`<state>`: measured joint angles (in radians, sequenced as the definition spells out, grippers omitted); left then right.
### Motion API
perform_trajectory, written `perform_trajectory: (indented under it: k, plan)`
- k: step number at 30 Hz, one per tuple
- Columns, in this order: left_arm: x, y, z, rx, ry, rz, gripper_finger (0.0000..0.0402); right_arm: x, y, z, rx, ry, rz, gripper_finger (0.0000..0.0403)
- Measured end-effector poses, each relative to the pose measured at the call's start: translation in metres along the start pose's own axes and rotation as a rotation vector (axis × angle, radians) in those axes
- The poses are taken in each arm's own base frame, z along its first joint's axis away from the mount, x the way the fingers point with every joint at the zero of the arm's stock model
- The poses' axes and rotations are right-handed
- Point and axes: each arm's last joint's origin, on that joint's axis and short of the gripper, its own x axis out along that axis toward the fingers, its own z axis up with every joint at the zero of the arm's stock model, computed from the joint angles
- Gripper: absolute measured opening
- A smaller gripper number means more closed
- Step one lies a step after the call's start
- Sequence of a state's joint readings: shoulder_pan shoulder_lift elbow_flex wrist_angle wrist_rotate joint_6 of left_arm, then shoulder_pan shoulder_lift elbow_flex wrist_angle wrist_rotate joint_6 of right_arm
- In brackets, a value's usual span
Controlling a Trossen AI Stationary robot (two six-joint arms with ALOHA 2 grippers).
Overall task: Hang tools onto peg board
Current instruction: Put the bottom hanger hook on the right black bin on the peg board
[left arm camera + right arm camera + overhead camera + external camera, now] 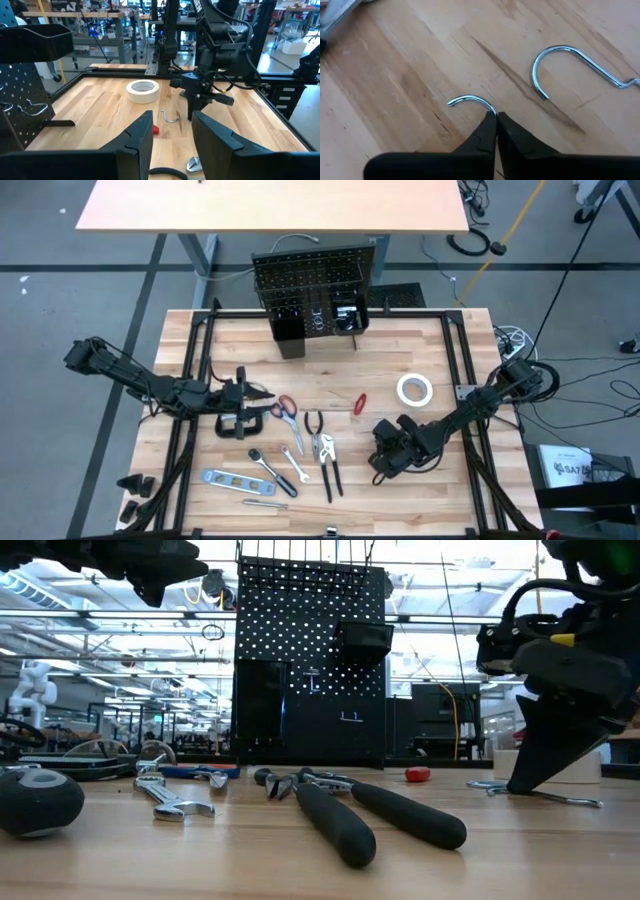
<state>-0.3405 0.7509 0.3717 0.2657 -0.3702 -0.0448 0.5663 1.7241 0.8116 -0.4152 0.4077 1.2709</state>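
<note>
My right gripper (496,117) stands fingertips-down on the tabletop at the near right (385,465), shut on a small metal hook (470,101). A second, larger hook (560,62) lies free on the wood beside it. My left gripper (172,135) is open and empty, raised over the black C-clamp (240,422) and red-handled scissors (286,408) at mid-left. Pliers (328,460), a wrench (270,465), a level (232,480), a red screwdriver (360,403) and a white tape roll (414,390) lie flat. The black peg board (312,290) stands upright at the far edge. My right gripper pinches the small hook between its two fingertips, just behind the curved end (489,107). The fingers come from above, pointing down at the table (520,788). The curved end sticks out past the fingertips, close over the wood; I cannot tell whether it is lifted.
Black bins (348,315) hang on the peg board. A black frame rail (470,370) runs around the work area. Long pliers handles (400,815) lie near the front edge in the low view. Bare wood (400,350) lies between the tools and the board.
</note>
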Motion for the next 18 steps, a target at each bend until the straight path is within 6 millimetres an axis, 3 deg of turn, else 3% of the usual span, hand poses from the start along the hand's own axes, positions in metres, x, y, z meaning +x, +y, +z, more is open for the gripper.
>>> perform_trajectory:
  k: [8,18]
  plan:
    - [0.000,0.000,0.000,-0.003,-0.002,0.000,0.0132,-0.023,0.014,0.017,-0.066,0.002,0.016,0.0001]
    - [0.000,0.000,0.001,-0.004,-0.006,0.000,0.0132,-0.064,0.032,0.051,-0.170,-0.095,-0.111,0.0001]
